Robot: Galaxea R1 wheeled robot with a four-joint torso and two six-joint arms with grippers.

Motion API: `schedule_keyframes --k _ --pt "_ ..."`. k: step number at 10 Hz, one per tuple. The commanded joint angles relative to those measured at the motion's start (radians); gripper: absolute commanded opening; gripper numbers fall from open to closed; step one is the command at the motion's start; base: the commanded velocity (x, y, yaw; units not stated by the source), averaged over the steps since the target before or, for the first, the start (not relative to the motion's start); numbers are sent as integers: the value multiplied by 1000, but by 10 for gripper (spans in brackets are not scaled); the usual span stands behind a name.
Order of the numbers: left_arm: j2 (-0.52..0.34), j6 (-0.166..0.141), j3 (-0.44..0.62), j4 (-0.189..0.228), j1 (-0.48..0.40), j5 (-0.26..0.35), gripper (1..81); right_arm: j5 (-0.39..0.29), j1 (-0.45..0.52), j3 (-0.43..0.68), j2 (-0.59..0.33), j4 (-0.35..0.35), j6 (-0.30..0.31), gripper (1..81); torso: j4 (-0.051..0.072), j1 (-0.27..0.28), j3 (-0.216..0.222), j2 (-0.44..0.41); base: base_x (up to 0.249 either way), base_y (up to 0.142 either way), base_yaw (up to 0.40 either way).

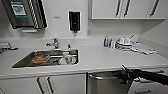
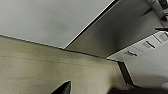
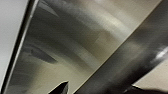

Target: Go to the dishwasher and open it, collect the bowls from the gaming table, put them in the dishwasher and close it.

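Reaching under the smooth white worktop's [image 1: 100, 58] front edge, your right pincer [image 1: 124, 74] is meeting the brushed-steel dishwasher's [image 1: 105, 83] bar handle [image 3: 130, 62]; grip: cannot tell.

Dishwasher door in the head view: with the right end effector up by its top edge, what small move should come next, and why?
Probably a short pull toward the robot. The right end effector sits at the bar handle near the top of the dishwasher, whose steel front looks at most barely ajar under the countertop. Whether it has gripped the bar is unclear, so confirm that first.
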Motion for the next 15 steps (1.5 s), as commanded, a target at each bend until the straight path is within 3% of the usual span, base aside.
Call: schedule_keyframes --k 1,10,15 --pt "-38 -50 26 64 -63 85 811 -168 23 5 -45 -61 -12 811 0 0 0 0 0 0 0" --pt "-24 -50 18 64 -63 85 811 -169 -54 57 -114 -60 -18 811 0 0 0 0 0 0 0" --pt "-14 -50 13 64 -61 84 811 -162 -115 75 -144 -54 -78 811 0 0 2 0 0 0 0"
